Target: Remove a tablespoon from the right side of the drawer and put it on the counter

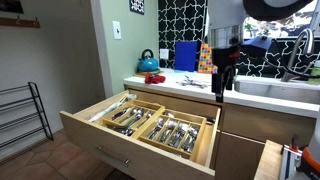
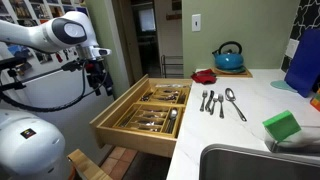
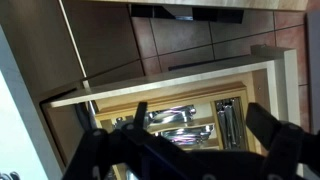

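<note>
The drawer (image 1: 108, 146) is pulled all the way out from under the counter (image 2: 255, 122). Wooden walls split the drawer into long boxes, and shiny cutlery (image 1: 170, 130) fills them. The round bowls show which ones are spoons. On the counter, right beside the drawer, a spoon (image 2: 233, 103) lies flat next to a few more pieces of cutlery (image 2: 208, 101). The gripper (image 2: 100, 88) hangs in the air near the front of the drawer and touches nothing. In the wrist view its two dark fingers (image 3: 270, 125) are spread apart with nothing between them, so it is open and empty, and the drawer shows below it. Farther back on the counter stand a blue kettle (image 2: 228, 56) and a red thing (image 2: 204, 76). A green sponge (image 2: 282, 125) sits beside the sink (image 2: 250, 165). A black wire rack (image 1: 25, 115) stands on the floor by the wall.
</note>
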`<state>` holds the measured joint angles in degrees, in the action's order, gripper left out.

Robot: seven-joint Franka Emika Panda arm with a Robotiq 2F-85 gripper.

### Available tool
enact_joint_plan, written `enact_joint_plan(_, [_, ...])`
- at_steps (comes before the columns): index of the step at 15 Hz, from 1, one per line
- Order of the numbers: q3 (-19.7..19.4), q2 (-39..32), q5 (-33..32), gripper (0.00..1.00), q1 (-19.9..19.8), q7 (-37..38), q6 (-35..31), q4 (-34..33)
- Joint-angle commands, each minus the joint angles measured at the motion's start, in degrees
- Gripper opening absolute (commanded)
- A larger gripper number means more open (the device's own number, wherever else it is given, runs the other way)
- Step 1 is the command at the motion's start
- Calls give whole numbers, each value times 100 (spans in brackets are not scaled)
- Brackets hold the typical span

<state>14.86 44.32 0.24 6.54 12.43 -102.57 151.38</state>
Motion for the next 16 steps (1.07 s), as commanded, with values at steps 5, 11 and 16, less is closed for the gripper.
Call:
enact_joint_plan(5, [-53, -15, -38, 100, 64, 38, 9, -9])
enact_joint_plan(11, [-113, -337, 0, 100, -144, 258, -48, -294])
enact_joint_plan(16, [-474, -1273, -87, 100, -603, 370, -449, -960])
